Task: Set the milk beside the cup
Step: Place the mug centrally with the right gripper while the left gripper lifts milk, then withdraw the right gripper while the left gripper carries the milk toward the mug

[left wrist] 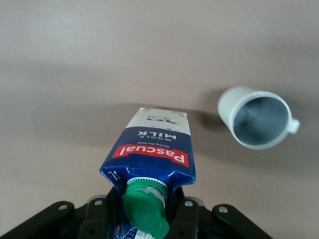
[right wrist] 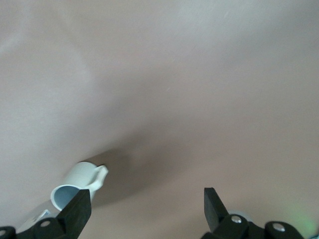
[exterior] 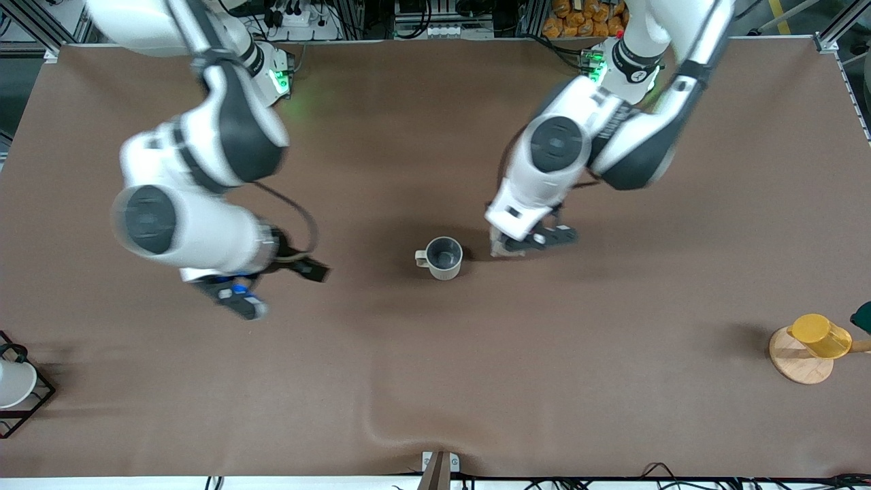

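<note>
The milk is a dark blue carton with a green cap, a red label band and a pale base. My left gripper is shut on its top, by the cap. In the front view only a beige bit of the milk shows under the left gripper. It hangs upright, its base at or just above the table, beside the cup toward the left arm's end. The cup is off-white with a grey-blue inside. My right gripper is open and empty, high over the table toward the right arm's end; the cup shows past one finger.
A yellow cup sits on a round wooden disc at the left arm's end, with a dark green thing at the edge. A white cup sits in a black wire rack at the right arm's end.
</note>
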Tool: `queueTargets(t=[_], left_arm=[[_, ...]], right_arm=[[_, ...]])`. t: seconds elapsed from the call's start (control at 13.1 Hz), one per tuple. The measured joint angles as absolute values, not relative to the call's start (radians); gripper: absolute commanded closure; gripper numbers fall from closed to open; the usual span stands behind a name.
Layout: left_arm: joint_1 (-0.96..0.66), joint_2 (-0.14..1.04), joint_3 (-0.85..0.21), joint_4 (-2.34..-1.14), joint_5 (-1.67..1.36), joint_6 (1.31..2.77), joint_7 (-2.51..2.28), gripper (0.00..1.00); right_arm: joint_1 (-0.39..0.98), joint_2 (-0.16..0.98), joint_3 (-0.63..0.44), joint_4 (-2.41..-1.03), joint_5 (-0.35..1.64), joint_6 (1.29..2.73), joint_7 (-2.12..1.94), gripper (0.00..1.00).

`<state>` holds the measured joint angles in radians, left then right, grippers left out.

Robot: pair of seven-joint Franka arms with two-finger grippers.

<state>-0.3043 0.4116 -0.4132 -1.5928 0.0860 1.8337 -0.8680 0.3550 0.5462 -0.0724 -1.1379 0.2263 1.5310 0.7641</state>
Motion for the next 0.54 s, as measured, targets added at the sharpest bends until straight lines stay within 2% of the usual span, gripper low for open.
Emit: queueTargets(t=[0.54], left_arm=[[-0.476,0.508,-0.412,-1.514,0.086,1.834,-1.056,0.6]], right_arm=[[0.181,0.448,-0.076,-1.233,0.112,1.511,0.352,0.0]])
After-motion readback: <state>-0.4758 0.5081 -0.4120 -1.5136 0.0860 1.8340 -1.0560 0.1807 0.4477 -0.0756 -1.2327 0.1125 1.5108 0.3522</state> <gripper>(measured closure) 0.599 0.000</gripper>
